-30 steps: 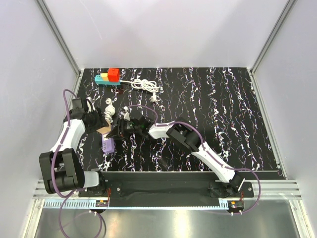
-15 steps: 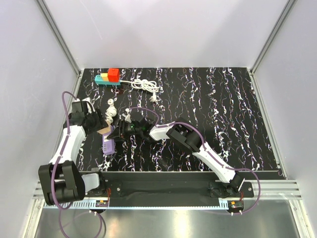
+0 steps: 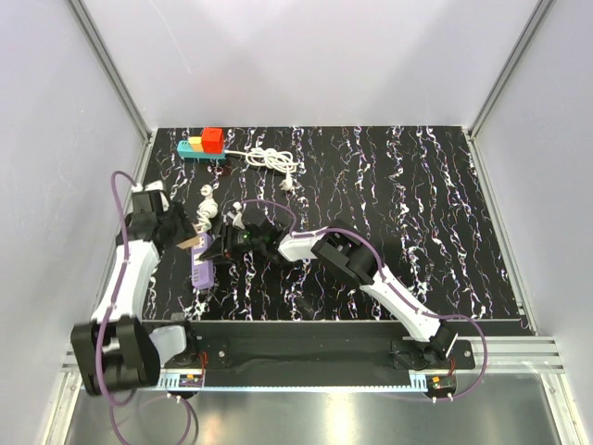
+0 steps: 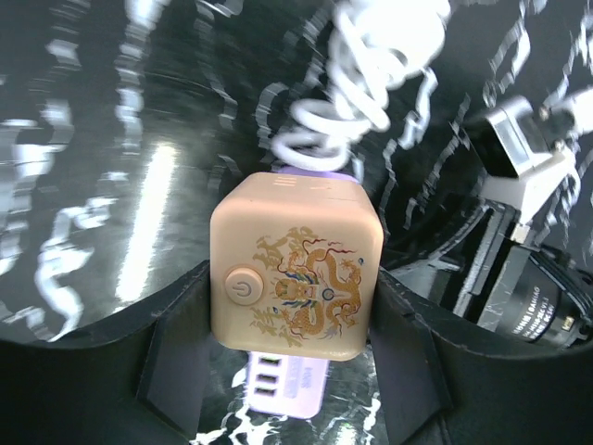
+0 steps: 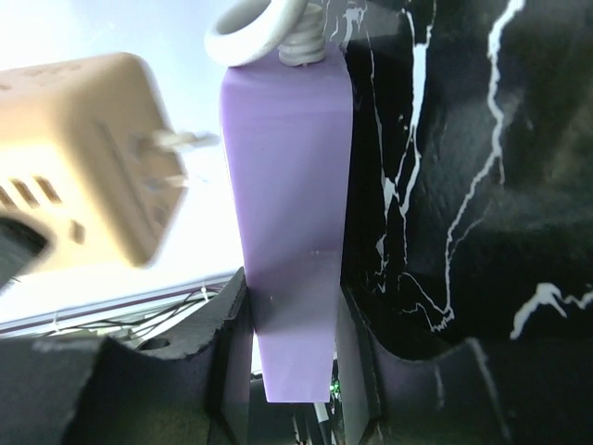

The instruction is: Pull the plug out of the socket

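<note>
At the lower left of the top view, a purple socket strip (image 3: 204,271) is clamped in the right gripper (image 5: 289,315). Just above it, the beige cube plug (image 4: 296,269) is held tight by the left gripper (image 4: 292,320), with its prongs (image 5: 176,144) bare and apart from the strip. The pull is judged complete, and setting both pieces down is called for next. A teal strip (image 3: 193,146) lies untouched at the far upper left.

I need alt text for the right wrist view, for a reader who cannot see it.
The right gripper clamps a purple power strip. To its left, a beige plug is apart from the strip, its metal prongs exposed.
</note>
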